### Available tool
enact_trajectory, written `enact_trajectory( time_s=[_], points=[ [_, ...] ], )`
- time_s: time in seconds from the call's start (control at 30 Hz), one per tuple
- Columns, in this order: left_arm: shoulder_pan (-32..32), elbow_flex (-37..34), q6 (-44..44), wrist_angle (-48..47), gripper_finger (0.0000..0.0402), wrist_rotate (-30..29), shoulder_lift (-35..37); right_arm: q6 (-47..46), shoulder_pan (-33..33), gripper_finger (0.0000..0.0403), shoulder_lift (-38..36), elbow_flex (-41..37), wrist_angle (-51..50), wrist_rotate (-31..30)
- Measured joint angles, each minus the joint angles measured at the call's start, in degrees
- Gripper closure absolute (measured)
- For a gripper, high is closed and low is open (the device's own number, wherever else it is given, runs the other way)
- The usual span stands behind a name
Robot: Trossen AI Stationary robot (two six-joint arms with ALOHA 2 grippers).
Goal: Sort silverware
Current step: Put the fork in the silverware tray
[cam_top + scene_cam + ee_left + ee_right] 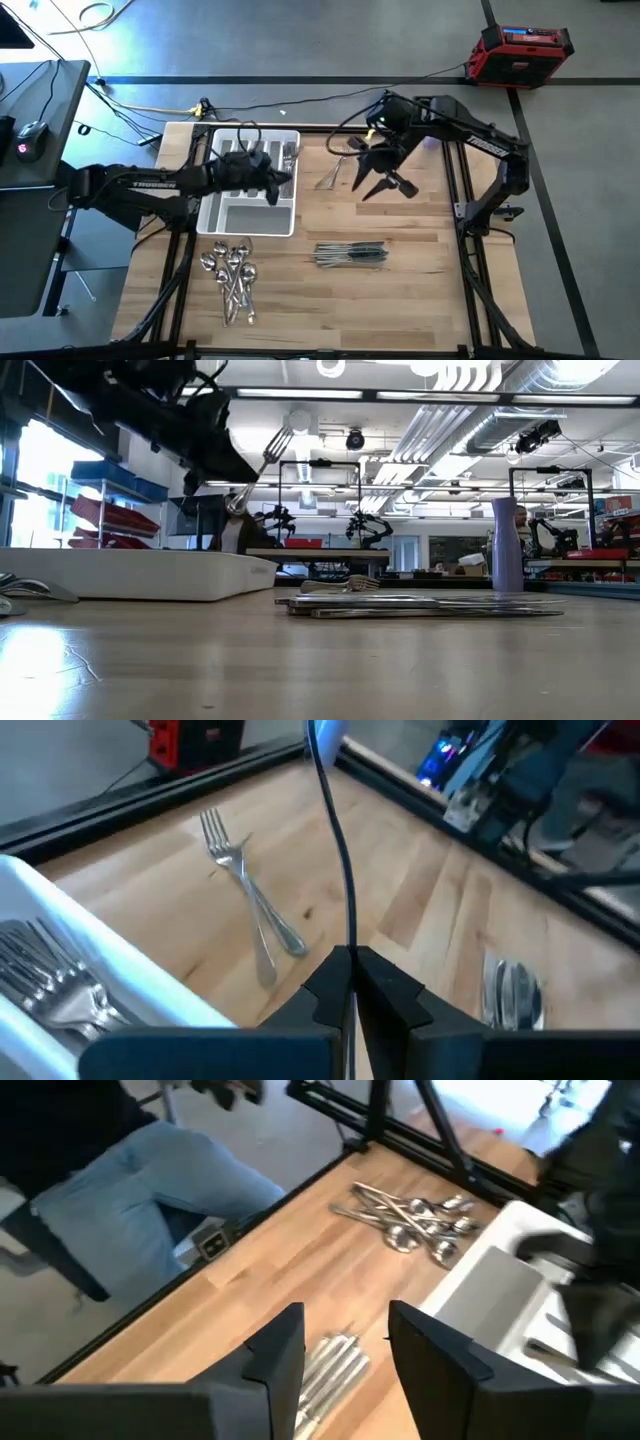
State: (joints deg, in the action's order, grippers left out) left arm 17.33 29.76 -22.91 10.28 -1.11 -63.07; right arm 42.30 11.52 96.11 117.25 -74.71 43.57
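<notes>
Knives (420,603) lie nearest; left gripper (280,183) clamps 1 fork (262,460) above the tray (255,216); right gripper (383,186) hangs spread.

I see a grey floor (300,40) around the wooden table (420,290), a red case (522,52) beyond its far edge, and ceiling strip lights (400,395).

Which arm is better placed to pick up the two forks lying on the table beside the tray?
Right. The right gripper is open, empty, above the table close to the two forks. The left gripper is shut on a fork over the tray.
</notes>
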Motion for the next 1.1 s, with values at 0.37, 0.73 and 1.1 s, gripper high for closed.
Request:
enact_trajectory(
  time_s=[0.37,0.73,1.1],
  points=[
    [5.98,-12.37,-9.9,23.88,0.0401,1.01,-9.74,-0.29,-5.94,0.028,0.0,-0.02,-0.81,0.42],
    [6.81,-12.7,-11.13,32.06,0.04,-1.13,-22.33,-3.65,-10.12,0.028,0.0,-0.02,2.32,-0.09],
    [10.54,-12.7,-6.18,29.32,0.0279,1.79,-20.3,-9.21,-8.78,0.028,2.0,-0.02,3.03,-6.4]
  ],
)
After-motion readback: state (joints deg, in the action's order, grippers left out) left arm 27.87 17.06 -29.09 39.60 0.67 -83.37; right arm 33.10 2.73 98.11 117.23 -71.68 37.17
